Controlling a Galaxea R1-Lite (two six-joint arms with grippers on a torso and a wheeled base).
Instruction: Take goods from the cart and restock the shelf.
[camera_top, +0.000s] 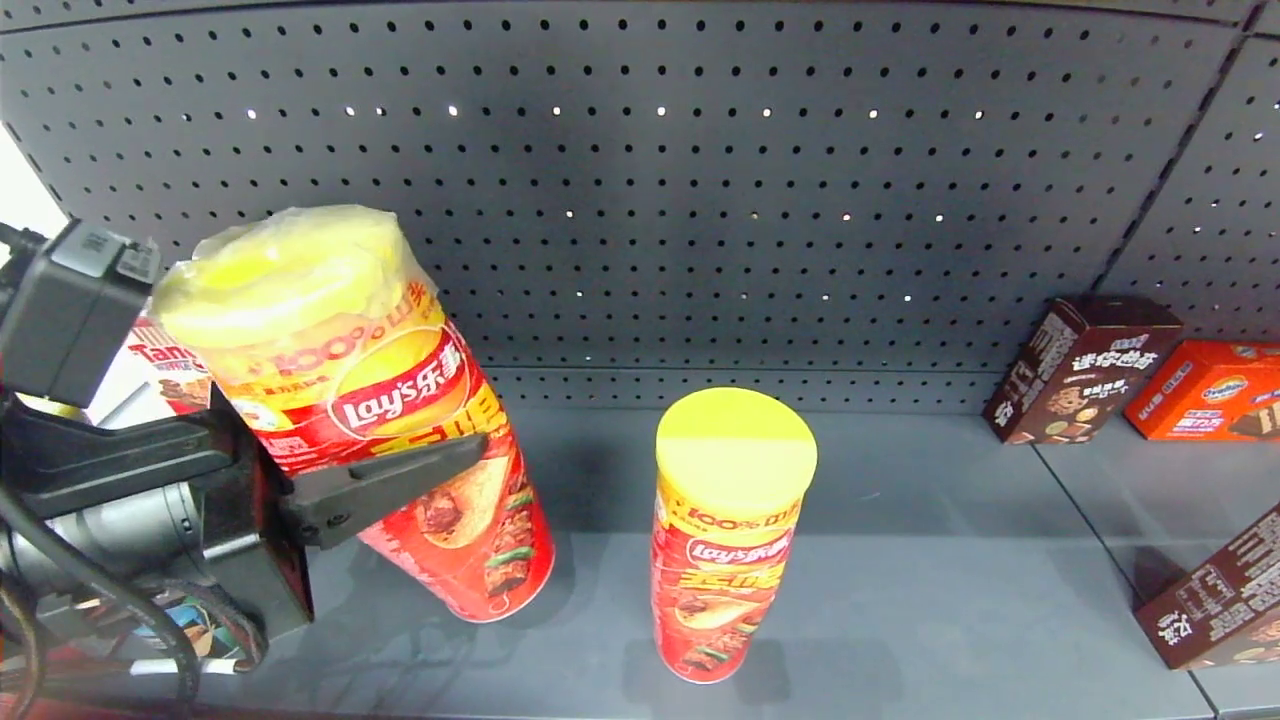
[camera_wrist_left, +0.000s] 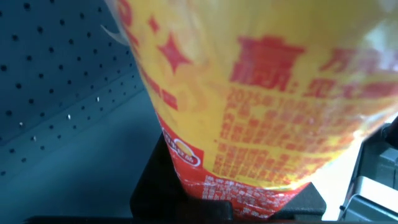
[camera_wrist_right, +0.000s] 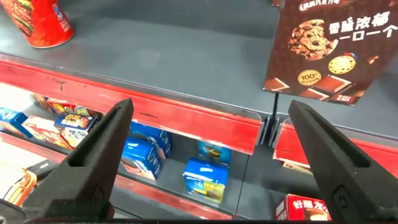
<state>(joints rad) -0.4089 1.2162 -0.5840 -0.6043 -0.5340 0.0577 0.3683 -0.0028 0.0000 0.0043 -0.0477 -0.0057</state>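
My left gripper (camera_top: 400, 455) is shut on a red and yellow chips can (camera_top: 390, 420) wrapped in clear film. The can leans over at the left of the grey shelf (camera_top: 900, 580), its base low by the shelf floor; I cannot tell if it touches. In the left wrist view the can (camera_wrist_left: 267, 93) sits right before the camera, between the dark fingers (camera_wrist_left: 149, 186). A second, matching can (camera_top: 725, 530) stands upright at mid shelf, to the right of the held one. My right gripper (camera_wrist_right: 211, 109) is open with nothing in it, out in front of the shelf's red front rail (camera_wrist_right: 186, 112).
A brown cookie box (camera_top: 1085, 365) and an orange box (camera_top: 1205, 390) lean at the back right, and another brown box (camera_top: 1220, 600) lies at the right edge. A perforated back panel (camera_top: 700, 200) closes the shelf. Blue packs (camera_wrist_right: 205, 177) sit on the shelf below.
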